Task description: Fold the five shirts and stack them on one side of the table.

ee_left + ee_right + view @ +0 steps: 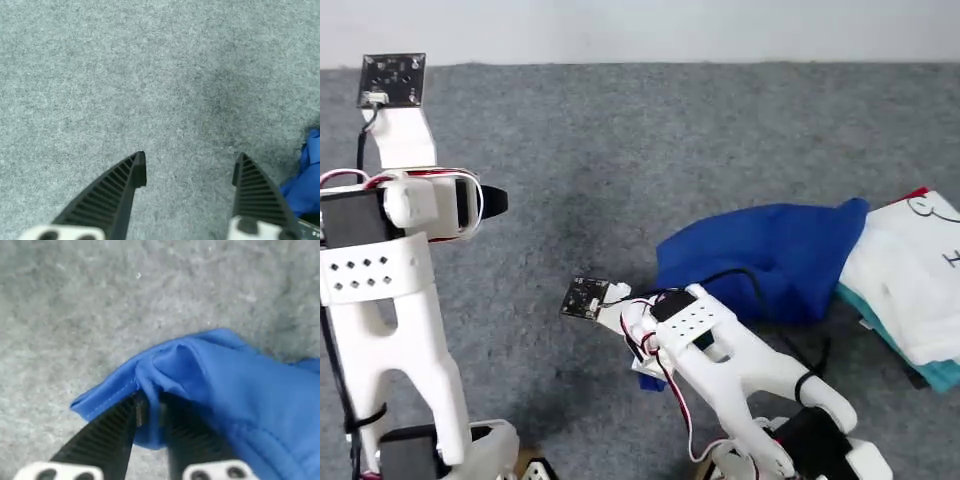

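Note:
A blue shirt (770,258) lies crumpled on the grey carpeted table, right of centre. My right gripper (150,410) is shut on a hemmed corner of the blue shirt (200,375), low over the carpet near the front; in the high view that arm (705,335) covers the pinched corner. My left gripper (189,172) hangs open above bare carpet, with a bit of blue shirt (305,185) off to one side. In the high view the left arm (410,210) stands raised at the left.
At the right edge a pile of shirts (910,290) lies flat: a white one on top, teal and a red edge beneath. Grey carpet (600,150) spreads across the back and middle. A pale wall runs along the far edge.

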{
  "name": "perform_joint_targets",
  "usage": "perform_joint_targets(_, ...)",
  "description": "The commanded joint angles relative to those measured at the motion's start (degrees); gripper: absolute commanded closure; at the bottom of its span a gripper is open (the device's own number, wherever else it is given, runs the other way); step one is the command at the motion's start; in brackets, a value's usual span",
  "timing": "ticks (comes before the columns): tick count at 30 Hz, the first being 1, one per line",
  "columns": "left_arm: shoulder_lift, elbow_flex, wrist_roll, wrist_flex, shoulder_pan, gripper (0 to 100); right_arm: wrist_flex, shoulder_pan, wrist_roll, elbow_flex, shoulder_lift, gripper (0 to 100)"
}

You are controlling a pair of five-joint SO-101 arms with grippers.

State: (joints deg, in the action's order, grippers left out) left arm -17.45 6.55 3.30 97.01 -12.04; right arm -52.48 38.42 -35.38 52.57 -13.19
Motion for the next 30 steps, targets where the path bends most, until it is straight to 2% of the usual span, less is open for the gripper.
perform_joint_targets(1,-1.2,0.1,0.4,-0.7,0.4,72,-2.5,0.0,-0.4,-3.4,-2.2,98.8)
perform_joint_targets(6,-1.2,0.1,0.4,-0.7,0.4,72,-18.0,0.0,1.8,-22.0,-5.7,98.9)
perform_joint_targets(9,-1.4,0.1,0.4,-0.7,0.4,72,-23.0,0.2,2.5,-36.4,-8.0,98.9)
perform_joint_targets(21,-1.7,0.1,0.5,-0.7,0.1,72,-26.8,1.7,6.3,-83.7,-2.2,98.9)
perform_joint_targets(25,-1.7,0.1,0.5,-0.6,0.4,72,-28.2,-5.3,6.3,-89.8,-1.0,98.9)
perform_joint_targets(30,-1.1,-0.6,0.5,-0.6,4.4,72,-28.3,-19.5,6.5,-90.0,-1.3,98.9)
